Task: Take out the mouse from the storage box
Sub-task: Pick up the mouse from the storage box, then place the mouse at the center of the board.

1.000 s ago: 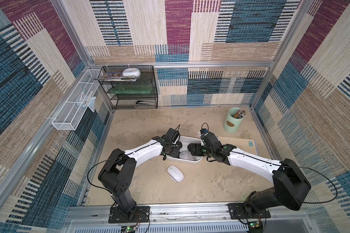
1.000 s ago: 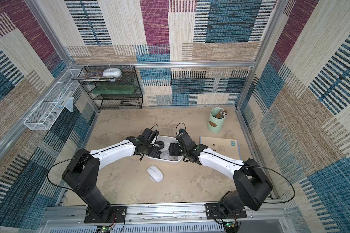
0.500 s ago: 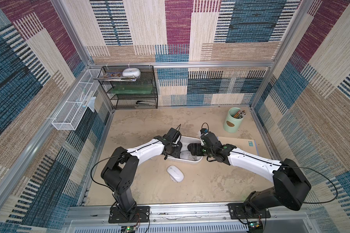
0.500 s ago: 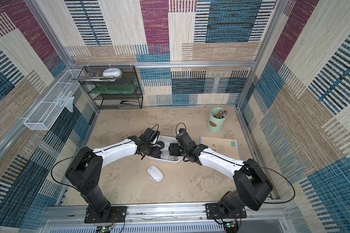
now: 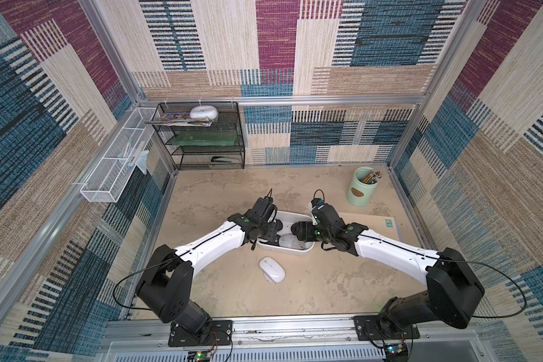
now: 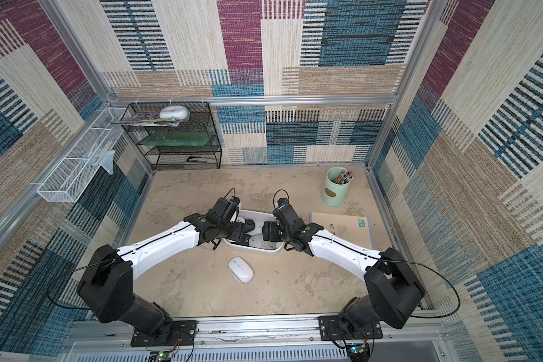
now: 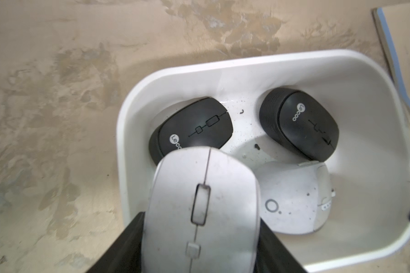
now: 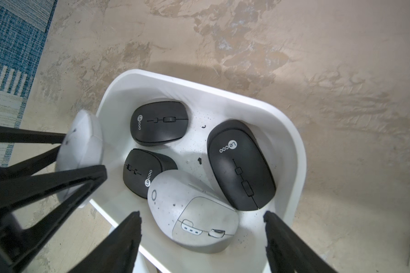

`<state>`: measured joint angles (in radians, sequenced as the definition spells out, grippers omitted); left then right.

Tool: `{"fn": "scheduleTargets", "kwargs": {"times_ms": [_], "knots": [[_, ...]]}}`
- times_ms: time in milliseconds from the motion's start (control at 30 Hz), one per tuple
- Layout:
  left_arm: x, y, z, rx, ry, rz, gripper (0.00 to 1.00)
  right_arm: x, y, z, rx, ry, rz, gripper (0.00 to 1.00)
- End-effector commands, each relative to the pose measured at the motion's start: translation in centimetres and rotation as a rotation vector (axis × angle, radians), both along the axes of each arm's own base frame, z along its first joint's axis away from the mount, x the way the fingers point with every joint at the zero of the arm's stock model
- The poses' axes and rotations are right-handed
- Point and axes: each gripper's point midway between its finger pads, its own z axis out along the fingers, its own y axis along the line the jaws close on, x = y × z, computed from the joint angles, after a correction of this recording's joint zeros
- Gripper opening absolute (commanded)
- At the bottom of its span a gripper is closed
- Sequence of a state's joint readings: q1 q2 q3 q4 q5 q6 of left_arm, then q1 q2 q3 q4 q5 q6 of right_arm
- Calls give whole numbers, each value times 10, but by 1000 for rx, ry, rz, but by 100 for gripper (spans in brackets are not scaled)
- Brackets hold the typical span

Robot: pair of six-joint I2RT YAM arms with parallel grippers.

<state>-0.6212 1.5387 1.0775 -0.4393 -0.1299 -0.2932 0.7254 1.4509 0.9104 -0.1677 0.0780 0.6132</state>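
The box point(image 5: 299, 250) sits mid-table with three black mice point(image 8: 160, 123) and a speckled mouse point(image 8: 171, 196) inside. The left gripper point(image 7: 200, 222) clamps a grey mouse point(image 7: 204, 186) over the box's left rim; the right gripper point(image 8: 201, 215) hangs spread above its right end. A white mouse point(image 5: 271, 269) lies nearer.

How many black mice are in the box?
3 black mice in the box: one in a corner, a ribbed one beside it, a longer one along the opposite wall. Others may be hidden.
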Motion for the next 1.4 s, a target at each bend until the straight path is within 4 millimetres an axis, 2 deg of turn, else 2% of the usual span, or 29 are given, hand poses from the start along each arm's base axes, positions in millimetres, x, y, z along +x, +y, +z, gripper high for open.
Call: {"fn": "scheduleTargets", "kwargs": {"times_ms": [0, 100, 200, 300, 400, 700, 833, 1033, 1167, 1367], "knots": [[-3, 26, 13, 22, -23, 135, 48, -1, 1, 5, -11, -10, 23, 84], [-7, 52, 23, 26, -37, 239, 50, -3, 5, 4, -15, -9, 61, 84], [-10, 84, 23, 29, -16, 364, 50, -6, 8, 4, -14, -10, 90, 84], [-12, 108, 12, 12, 15, 460, 50, -8, 10, 4, -19, -11, 111, 84], [-14, 120, -4, -1, 65, 508, 50, -10, 12, 3, -26, -8, 127, 84], [-8, 130, -53, -57, 227, 550, 53, -19, 25, -1, -53, -30, 210, 84], [-8, 130, -65, -61, 263, 551, 55, -24, 27, -7, -91, -30, 258, 84], [-9, 132, -73, -49, 281, 554, 65, -27, 27, -23, -150, -2, 298, 84], [-9, 131, -77, -53, 293, 551, 68, -26, 25, -28, -176, 6, 292, 83], [-9, 130, -73, -67, 277, 549, 83, -21, 24, -34, -211, 21, 280, 83]]}}
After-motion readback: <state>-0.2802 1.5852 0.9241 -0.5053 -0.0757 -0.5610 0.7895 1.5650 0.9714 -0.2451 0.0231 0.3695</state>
